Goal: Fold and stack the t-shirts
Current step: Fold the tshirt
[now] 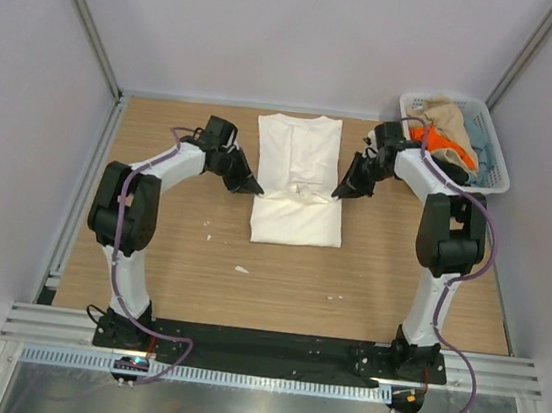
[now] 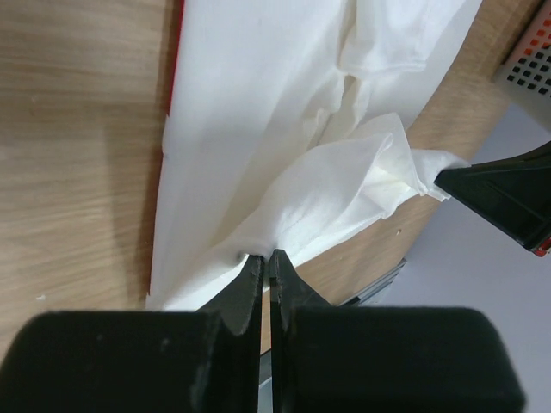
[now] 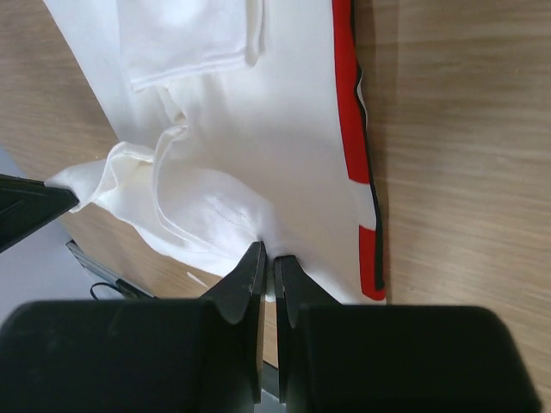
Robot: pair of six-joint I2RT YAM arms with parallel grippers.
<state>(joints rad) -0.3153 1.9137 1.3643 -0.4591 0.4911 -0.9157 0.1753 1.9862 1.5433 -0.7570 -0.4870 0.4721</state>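
Note:
The white t-shirt point(image 1: 299, 169) lies lengthwise on the table, its near end folded up over its middle. A red printed edge point(image 3: 344, 95) shows along its side in the right wrist view. My left gripper point(image 1: 255, 188) is shut on the shirt's left edge point(image 2: 258, 249). My right gripper point(image 1: 339, 191) is shut on its right edge point(image 3: 267, 245). The cloth between them is bunched and lifted point(image 2: 379, 172). Tan point(image 1: 448, 117), orange point(image 1: 435, 140) and pale blue point(image 1: 477, 141) shirts lie in the basket.
The white lattice basket point(image 1: 497, 173) stands at the back right corner of the wooden table point(image 1: 179, 255). Small white scraps point(image 1: 241, 269) lie on the wood near the shirt. Grey walls close in on three sides.

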